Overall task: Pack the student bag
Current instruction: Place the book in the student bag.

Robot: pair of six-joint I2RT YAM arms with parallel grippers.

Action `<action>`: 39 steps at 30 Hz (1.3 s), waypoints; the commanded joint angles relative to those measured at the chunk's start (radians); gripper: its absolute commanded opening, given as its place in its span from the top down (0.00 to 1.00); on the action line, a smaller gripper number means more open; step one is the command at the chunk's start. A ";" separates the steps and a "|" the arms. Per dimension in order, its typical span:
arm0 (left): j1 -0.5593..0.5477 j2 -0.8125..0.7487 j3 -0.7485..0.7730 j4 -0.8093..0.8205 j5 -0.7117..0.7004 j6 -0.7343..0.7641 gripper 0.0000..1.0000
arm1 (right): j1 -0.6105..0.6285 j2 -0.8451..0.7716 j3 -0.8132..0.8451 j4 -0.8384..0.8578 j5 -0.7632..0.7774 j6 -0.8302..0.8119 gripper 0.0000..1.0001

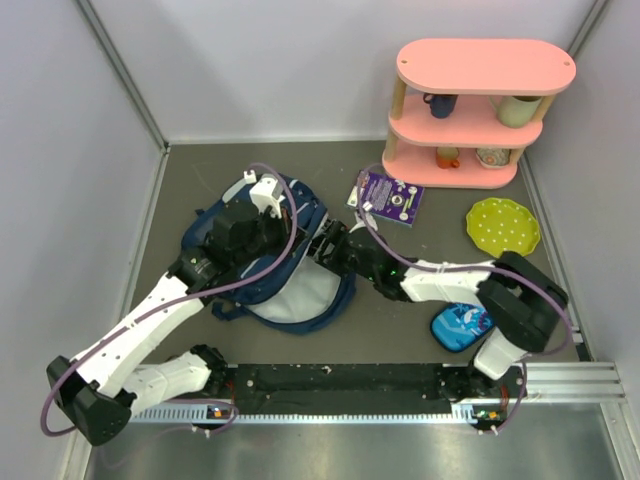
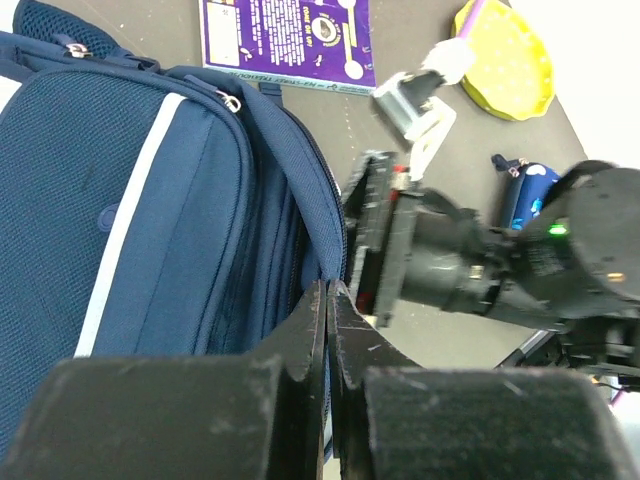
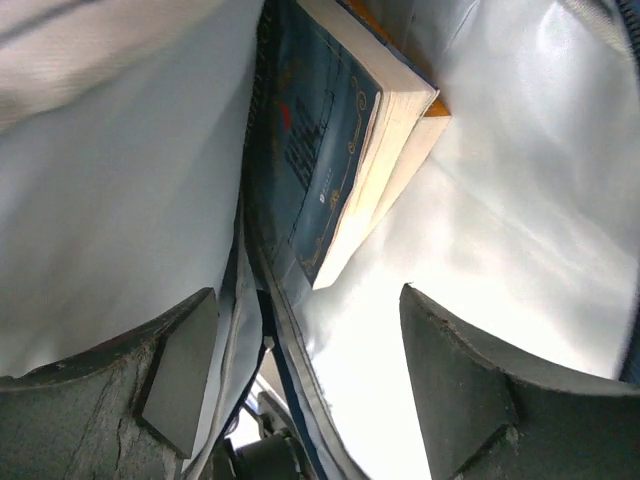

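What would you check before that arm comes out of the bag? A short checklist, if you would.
1. Book inside the student bag: ok, it lies against the white lining.
2. Right gripper free of the book: ok, jaws open, fingers clear of it.
3. Left gripper pinching the bag's rim: ok, shut on it.
4. Way out free of snags: cannot tell.
5. Purple booklet and blue pencil case lying on the table: ok.
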 commanded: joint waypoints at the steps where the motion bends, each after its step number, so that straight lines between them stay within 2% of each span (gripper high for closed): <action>1: -0.003 -0.049 -0.025 0.066 -0.047 0.008 1.00 | 0.012 -0.153 -0.042 -0.163 0.060 -0.113 0.28; 4: -0.003 -0.051 -0.037 0.054 -0.049 0.008 1.00 | 0.014 -0.259 -0.097 -0.275 0.090 -0.144 0.28; 8: -0.003 -0.054 -0.057 0.017 -0.036 0.020 1.00 | 0.014 -0.446 -0.185 -0.402 0.219 -0.162 0.25; 12: -0.004 -0.055 -0.095 0.002 0.048 0.045 1.00 | 0.002 -0.679 -0.255 -0.530 0.334 -0.175 0.20; 15: -0.004 -0.028 -0.126 0.003 0.111 0.043 1.00 | -0.037 -0.794 -0.288 -0.582 0.374 -0.175 0.17; 18: -0.011 0.036 -0.137 -0.004 0.140 0.046 1.00 | -0.095 -0.853 -0.311 -0.605 0.365 -0.175 0.16; 22: -0.058 0.148 -0.094 -0.090 0.070 0.087 1.00 | -0.144 -0.904 -0.324 -0.637 0.343 -0.176 0.16; 23: -0.072 0.162 -0.085 -0.110 0.013 0.100 1.00 | -0.152 -0.907 -0.328 -0.640 0.342 -0.178 0.15; 27: -0.101 0.243 -0.013 -0.263 -0.049 0.111 1.00 | -0.193 -0.916 -0.340 -0.645 0.308 -0.173 0.14; 28: -0.103 0.247 -0.008 -0.268 -0.049 0.109 0.91 | -0.221 -0.916 -0.343 -0.647 0.291 -0.173 0.13; 29: -0.107 0.244 -0.005 -0.270 -0.049 0.104 0.78 | -0.235 -0.918 -0.347 -0.648 0.281 -0.178 0.13; 31: -0.109 0.210 -0.003 -0.239 -0.050 0.089 0.57 | -0.283 -0.918 -0.351 -0.647 0.247 -0.182 0.12; 32: -0.109 0.195 -0.003 -0.225 -0.049 0.085 0.41 | -0.302 -0.921 -0.352 -0.647 0.233 -0.191 0.12; 35: -0.107 0.146 0.006 -0.160 -0.039 0.078 0.25 | -0.389 -0.921 -0.358 -0.645 0.175 -0.202 0.11; 38: -0.107 0.129 0.024 -0.081 -0.032 0.080 0.17 | -0.481 -0.910 -0.349 -0.634 0.107 -0.227 0.09; 39: -0.107 0.127 0.026 -0.052 -0.027 0.083 0.10 | -0.507 -0.889 -0.345 -0.628 0.090 -0.233 0.09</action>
